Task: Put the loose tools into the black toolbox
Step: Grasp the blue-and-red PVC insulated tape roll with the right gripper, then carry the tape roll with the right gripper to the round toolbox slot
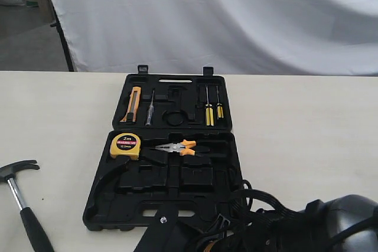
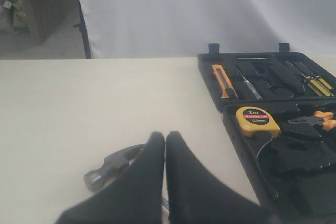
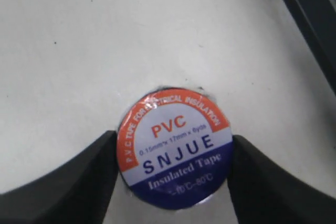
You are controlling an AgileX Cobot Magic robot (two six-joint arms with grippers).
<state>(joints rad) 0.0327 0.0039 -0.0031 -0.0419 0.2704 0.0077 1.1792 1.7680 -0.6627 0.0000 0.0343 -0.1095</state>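
black toolbox [image 1: 136, 178], orange-white-blue tape roll [image 3: 175, 148]

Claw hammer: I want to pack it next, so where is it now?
In the exterior view the claw hammer lies on the table at the lower left, apart from the open black toolbox to its right.

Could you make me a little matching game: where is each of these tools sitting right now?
Things:
1 steel-shafted, black-handled claw hammer
2 yellow tape measure
3 round red, white and blue tape roll
4 orange utility knife

Places:
A far half of the black moulded toolbox
B between fingers of the right gripper
C on the pale table, outside the toolbox
D near half, beside orange-handled pliers

Pairs: 1-C, 2-D, 3-B, 4-A
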